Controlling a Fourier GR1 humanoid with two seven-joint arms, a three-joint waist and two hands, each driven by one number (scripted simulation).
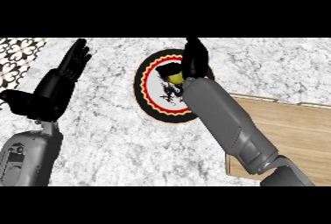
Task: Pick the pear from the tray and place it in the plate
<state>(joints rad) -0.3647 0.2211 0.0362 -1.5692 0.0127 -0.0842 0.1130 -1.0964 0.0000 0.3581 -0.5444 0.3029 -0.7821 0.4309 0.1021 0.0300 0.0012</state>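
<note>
My right hand (195, 59) hangs over the round plate (150, 94), which has a black and red patterned rim and a white centre. Its fingers curl round the yellow-green pear (175, 78), of which only a small part shows under the hand. The grey right forearm crosses the plate's right side and hides it. The wooden tray (297, 131) lies at the right, below and right of the plate. My left hand (55, 85) rests open at the left, fingers pointing up, away from the plate.
The counter (123, 144) is grey-white marble. A patterned tile strip (16, 57) runs along the top left corner. The tray's near left corner sits by my right forearm.
</note>
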